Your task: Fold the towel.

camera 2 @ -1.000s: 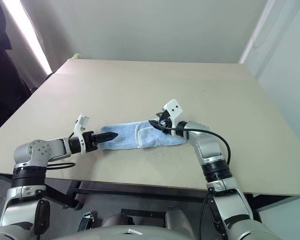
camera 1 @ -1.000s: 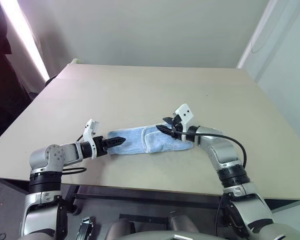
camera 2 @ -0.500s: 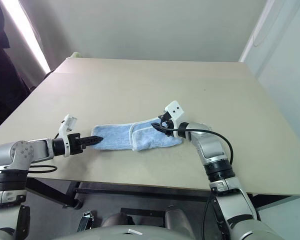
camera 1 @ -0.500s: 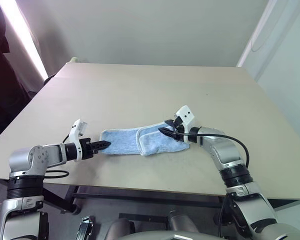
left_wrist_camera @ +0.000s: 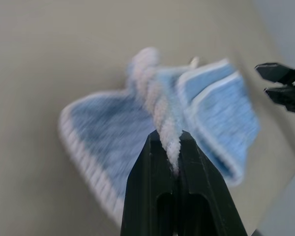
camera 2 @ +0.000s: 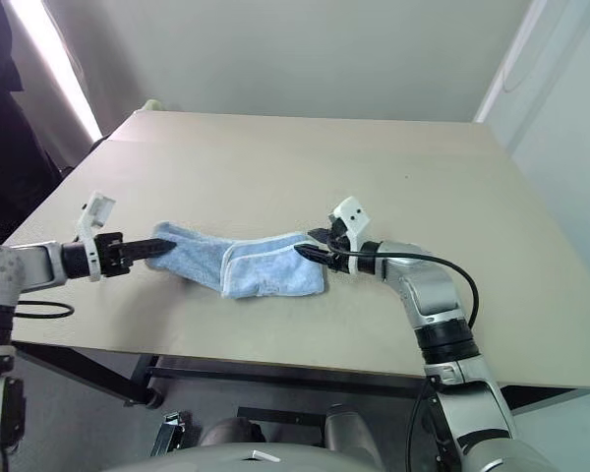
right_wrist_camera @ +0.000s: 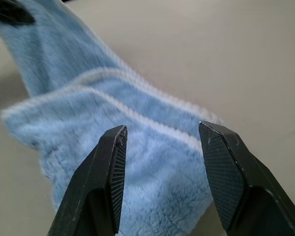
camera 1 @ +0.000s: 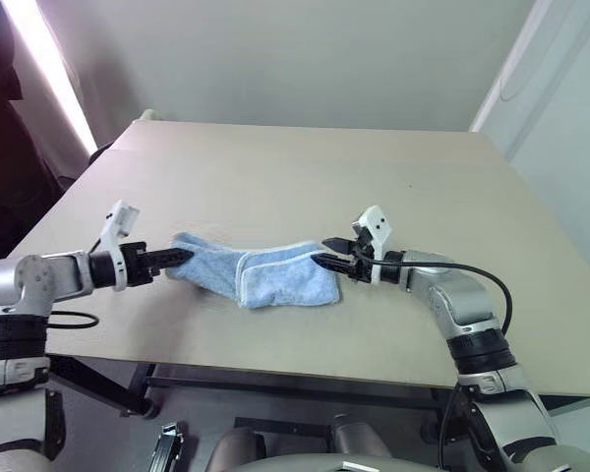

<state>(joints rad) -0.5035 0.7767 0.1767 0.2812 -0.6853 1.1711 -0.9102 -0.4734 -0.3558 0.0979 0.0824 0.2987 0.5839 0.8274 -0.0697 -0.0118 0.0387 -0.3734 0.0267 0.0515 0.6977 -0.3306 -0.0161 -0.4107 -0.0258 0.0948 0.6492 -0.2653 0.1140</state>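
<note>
The towel [camera 1: 251, 274] lies bunched on the table [camera 1: 305, 177], its left end clamped and raised by the left gripper [camera 1: 180, 257]. The right gripper [camera 1: 323, 263] hangs unclenched beside its right edge, gripping nothing. Unpinned, the cloth could drag leftward and undo its fold.

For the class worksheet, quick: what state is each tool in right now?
Left tool: closed, pinching the towel by its hem.
Right tool: open, holding nothing, just off the towel's other end.

Silver arms; black ridged fingers [right_wrist_camera: 110, 182]
</note>
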